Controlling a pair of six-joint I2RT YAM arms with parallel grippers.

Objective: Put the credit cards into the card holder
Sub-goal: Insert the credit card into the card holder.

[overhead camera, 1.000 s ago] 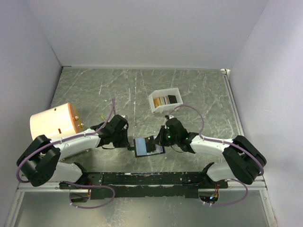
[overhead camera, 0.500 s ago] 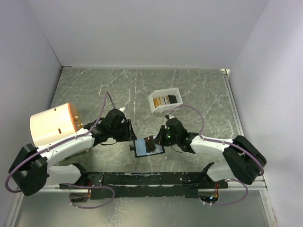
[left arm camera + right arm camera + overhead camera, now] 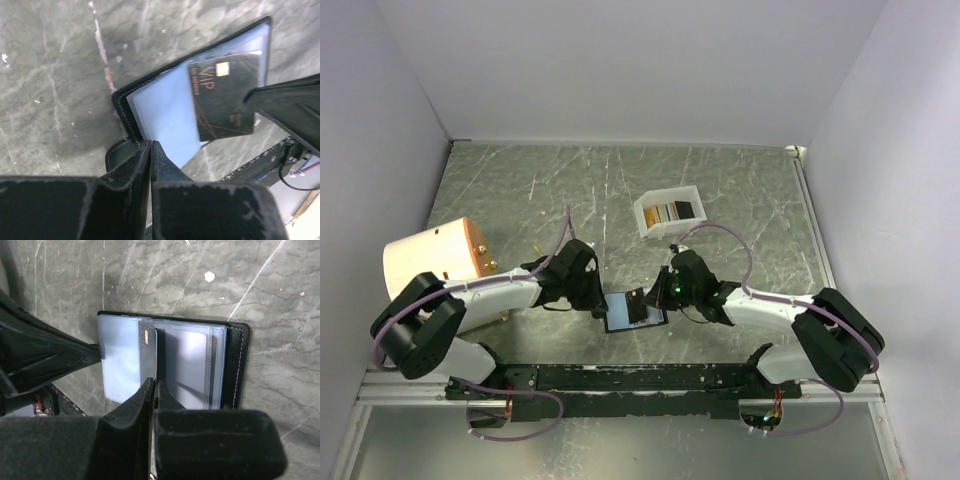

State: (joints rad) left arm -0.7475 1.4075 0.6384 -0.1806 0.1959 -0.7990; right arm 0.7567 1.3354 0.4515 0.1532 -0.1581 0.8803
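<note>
**A:** Card (image 3: 148,347): who has it, and where?

**B:** The right gripper (image 3: 151,384), jaws pinched shut on its near edge. It stands tilted over the open holder (image 3: 187,365), at the middle of the blue sleeves, seemingly not yet in a pocket.

**A:** And the left gripper (image 3: 151,146)?

**B:** Closed on the holder's sleeve edge, likely pinning it so the card slides in without shoving the holder across the table (image 3: 520,190). More cards (image 3: 672,211) lie in the box (image 3: 645,218), well apart.

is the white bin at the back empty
No, the top view shows gold and dark cards lying inside the white bin.
</note>
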